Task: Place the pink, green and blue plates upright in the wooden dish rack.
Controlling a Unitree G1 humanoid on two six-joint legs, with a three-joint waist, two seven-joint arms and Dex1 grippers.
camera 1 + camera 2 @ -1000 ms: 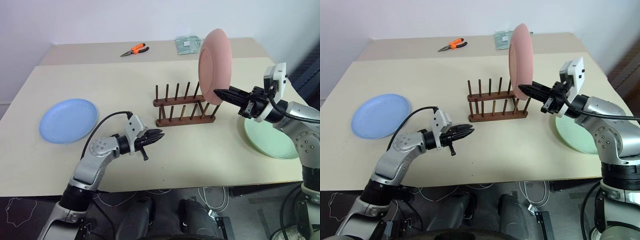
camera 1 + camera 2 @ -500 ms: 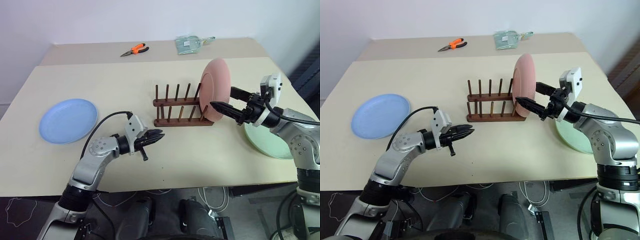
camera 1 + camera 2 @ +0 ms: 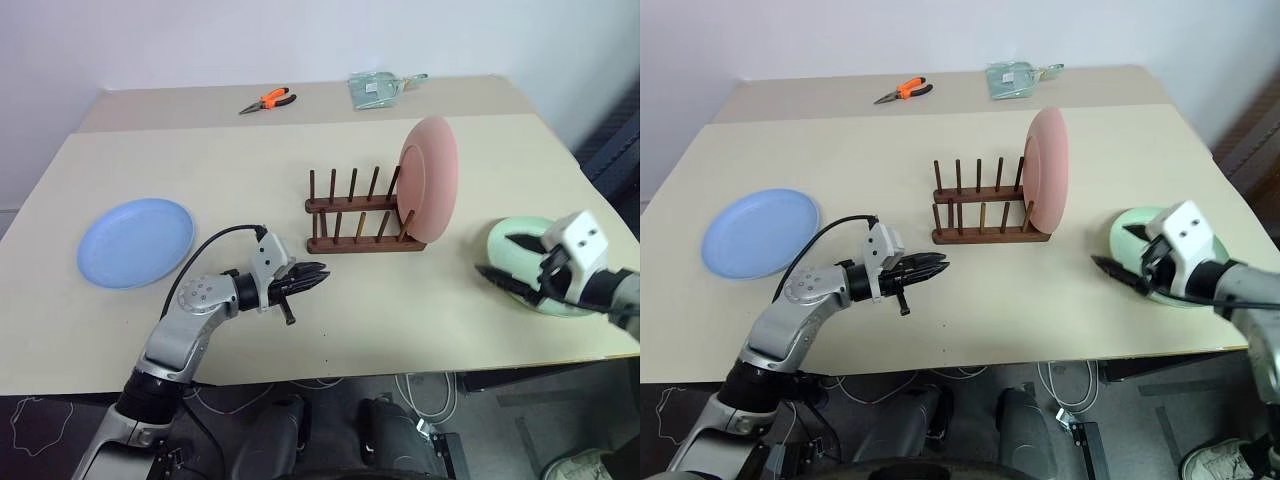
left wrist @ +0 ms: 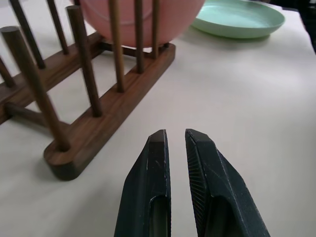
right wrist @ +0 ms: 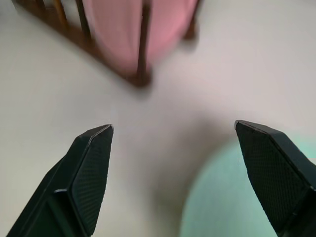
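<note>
The table (image 3: 300,300) is a pale beige top, with a second, narrower table (image 3: 180,100) butted against its far edge. Toward the left edge lies the blue plate (image 3: 136,241), flat and alone; by the right edge, toward the near corner, lies the green plate (image 3: 530,262), also flat. The pink plate (image 3: 428,179) stands upright on edge in the right-end slot of the wooden dish rack (image 3: 362,215), which sits about mid-table, slightly toward the far edge, with its other slots bare. The head views give this layout whole; the left wrist view instead looks low along the rack's base rail (image 4: 94,128), showing the pink plate's lower rim (image 4: 143,22) seated between pegs and the green plate (image 4: 239,19) beyond it. The right wrist view looks down at the rack's plate-bearing end (image 5: 133,74) and a curve of green plate (image 5: 222,197). The left gripper (image 3: 318,273) hovers over bare table in front of the rack, toward the near edge, fingers nearly together and holding nothing. The right gripper (image 3: 505,268) sits over the green plate's near-left rim, its fingers (image 5: 91,168) spread wide and empty; whether it touches the plate cannot be told. On the far table lie orange-handled pliers (image 3: 267,99) and a clear dustpan (image 3: 377,88).
</note>
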